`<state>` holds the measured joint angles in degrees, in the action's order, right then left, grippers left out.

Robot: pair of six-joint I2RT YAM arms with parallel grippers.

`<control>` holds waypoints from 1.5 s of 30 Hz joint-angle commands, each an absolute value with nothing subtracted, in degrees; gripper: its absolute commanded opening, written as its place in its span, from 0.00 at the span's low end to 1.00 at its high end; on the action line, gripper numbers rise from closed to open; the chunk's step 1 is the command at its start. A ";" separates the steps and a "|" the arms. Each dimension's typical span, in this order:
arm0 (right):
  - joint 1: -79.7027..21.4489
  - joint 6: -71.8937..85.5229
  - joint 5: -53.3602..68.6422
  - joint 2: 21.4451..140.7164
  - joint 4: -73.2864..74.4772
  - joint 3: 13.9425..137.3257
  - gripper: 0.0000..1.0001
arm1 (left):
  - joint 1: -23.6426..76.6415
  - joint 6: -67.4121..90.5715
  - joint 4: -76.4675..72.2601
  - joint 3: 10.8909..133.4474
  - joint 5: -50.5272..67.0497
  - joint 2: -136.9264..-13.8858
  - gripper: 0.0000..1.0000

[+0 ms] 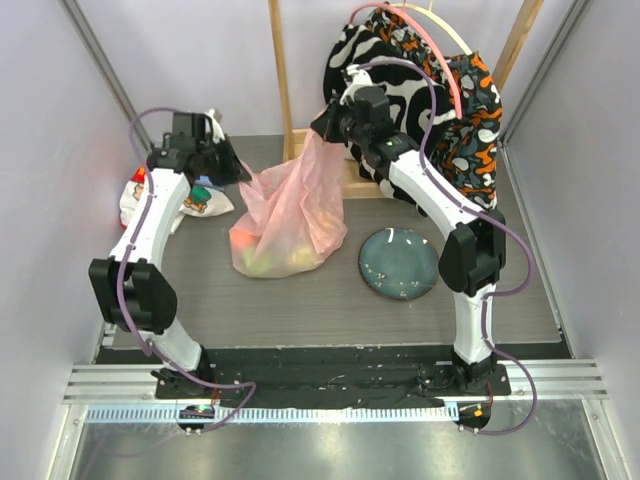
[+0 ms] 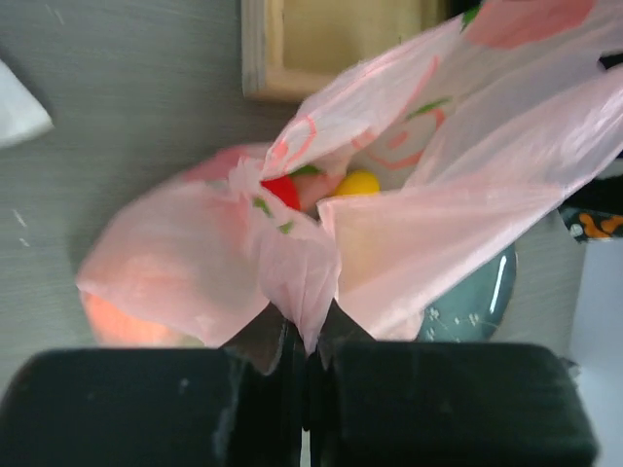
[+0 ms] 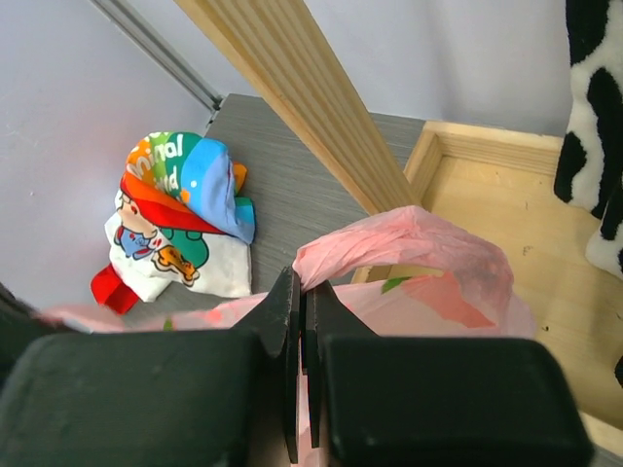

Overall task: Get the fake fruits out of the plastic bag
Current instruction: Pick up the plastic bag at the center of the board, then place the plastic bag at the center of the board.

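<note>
Nearest, the left gripper (image 2: 304,326) is clenched on a pinch of the pink plastic bag (image 2: 438,224). The right gripper (image 3: 304,292) grasps its handle, held up near the worktop's (image 1: 300,310) far edge. The fake fruits (image 2: 282,190) sit inside, mid-worktop; only the left wrist view sees in through the bag's mouth. A blue plate (image 1: 399,263) lies beside the bag toward the right edge, and a cartoon bag (image 3: 180,219) lies toward the far-left corner.

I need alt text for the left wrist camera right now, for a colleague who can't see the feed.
The left hand is shut on a pinched fold of the pink plastic bag, whose open mouth shows a red fruit and a yellow fruit inside. Behind it are a wooden frame, a blue-green plate and the grey table.
</note>
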<state>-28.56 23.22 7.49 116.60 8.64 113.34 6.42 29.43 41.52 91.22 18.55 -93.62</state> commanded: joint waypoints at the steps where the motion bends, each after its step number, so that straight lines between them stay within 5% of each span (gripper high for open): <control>1: -28.92 20.57 12.47 115.65 3.08 118.46 0.01 | 0.46 23.64 40.08 104.66 15.39 -91.49 0.00; 6: -28.92 20.84 14.76 122.51 1.24 136.54 0.01 | -9.49 25.23 36.13 119.50 18.97 -91.58 0.00; 11: -28.92 13.99 21.42 118.06 0.97 137.92 0.01 | -10.11 24.26 36.12 119.02 25.31 -86.85 0.00; 22: -29.35 -6.67 21.27 88.96 3.07 76.23 0.01 | -9.06 19.95 48.33 70.43 30.59 -58.30 0.00; 24: -29.35 -7.47 20.57 86.85 5.61 68.08 0.16 | -8.70 20.39 50.26 62.97 29.27 -56.26 0.00; 25: -29.27 -7.82 20.13 86.49 6.76 66.46 0.37 | -8.61 20.39 50.19 60.58 29.27 -55.64 0.00; 26: -29.35 -8.00 20.21 86.31 8.07 65.75 0.41 | -8.70 20.30 50.01 59.25 29.01 -54.85 0.00; 29: -29.27 -8.61 23.63 85.26 13.96 69.94 0.55 | -8.53 19.95 49.40 58.44 30.05 -54.84 0.00; 35: -30.40 -8.44 36.73 83.94 21.35 90.40 0.63 | -8.09 19.51 48.16 67.49 38.05 -55.38 0.00; 38: -32.86 -9.49 38.05 85.16 20.92 93.68 0.62 | -7.56 18.90 49.65 69.61 39.20 -54.41 0.00; 45: -39.55 -6.51 37.53 95.87 13.46 91.58 0.43 | -7.56 17.23 52.91 66.98 37.18 -50.46 0.00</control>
